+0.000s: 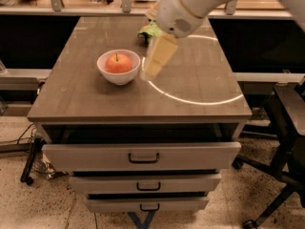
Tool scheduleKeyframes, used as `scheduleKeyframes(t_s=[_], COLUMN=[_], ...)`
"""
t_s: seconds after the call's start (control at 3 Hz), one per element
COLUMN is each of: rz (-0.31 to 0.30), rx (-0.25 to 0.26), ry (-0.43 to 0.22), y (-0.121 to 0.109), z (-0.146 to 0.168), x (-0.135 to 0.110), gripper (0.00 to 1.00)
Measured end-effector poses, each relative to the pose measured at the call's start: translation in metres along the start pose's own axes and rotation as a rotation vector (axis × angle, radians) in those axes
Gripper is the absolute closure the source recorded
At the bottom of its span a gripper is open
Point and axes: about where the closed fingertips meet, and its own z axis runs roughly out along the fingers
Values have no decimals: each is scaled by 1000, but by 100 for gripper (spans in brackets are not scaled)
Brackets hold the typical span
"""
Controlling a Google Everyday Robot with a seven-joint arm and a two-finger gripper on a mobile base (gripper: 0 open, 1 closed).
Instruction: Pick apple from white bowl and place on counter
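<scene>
A red-orange apple [118, 63] with a dark stem sits in a white bowl [118, 75] on the left half of the grey-brown counter [95, 99]. My gripper [156, 63] hangs from the white arm that comes in from the upper right. It hovers above the counter just right of the bowl, close to the rim and apart from the apple.
A green snack bag [151, 30] lies behind the gripper near the counter's back, partly hidden by the arm. A bright curved ring mark [200, 99] lies on the right half. Grey drawers [143, 156] are below. A dark chair [286, 142] stands at the right.
</scene>
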Motion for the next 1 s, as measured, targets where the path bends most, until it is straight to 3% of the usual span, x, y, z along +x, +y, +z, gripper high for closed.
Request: scheduleKeyframes(t_s=[0.67,1.0], rz=[10,19], rx=[-43,-39], ry=[-98,-106], y=[-36,-53], z=[75,97], x=[-32,-35], gripper=[0,9])
